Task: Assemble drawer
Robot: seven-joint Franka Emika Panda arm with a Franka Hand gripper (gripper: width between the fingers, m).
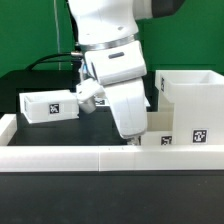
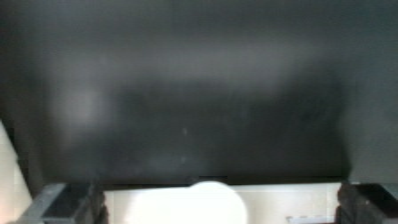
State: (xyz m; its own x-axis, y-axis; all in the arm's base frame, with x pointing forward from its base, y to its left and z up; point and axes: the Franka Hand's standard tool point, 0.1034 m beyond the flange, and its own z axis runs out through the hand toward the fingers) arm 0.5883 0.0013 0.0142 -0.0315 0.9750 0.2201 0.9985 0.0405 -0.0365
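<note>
The large boxy white casing (image 1: 192,95) stands at the exterior view's right, with a square tag on its front. One small white tray (image 1: 48,106) with a tag lies at the exterior view's left. A second tray (image 1: 160,136) sits beside the casing, close to the low white wall. My gripper (image 1: 128,134) points down at this tray's near end. In the wrist view the gripper (image 2: 217,212) is open, one dark finger (image 2: 64,206) on each side of the tray (image 2: 151,208). The tray's rounded knob (image 2: 210,196) lies between them.
A low white wall (image 1: 70,158) edges the table in front of the gripper. The black table (image 2: 196,90) fills most of the wrist view. Black cables (image 1: 50,62) run behind the arm at the exterior view's left.
</note>
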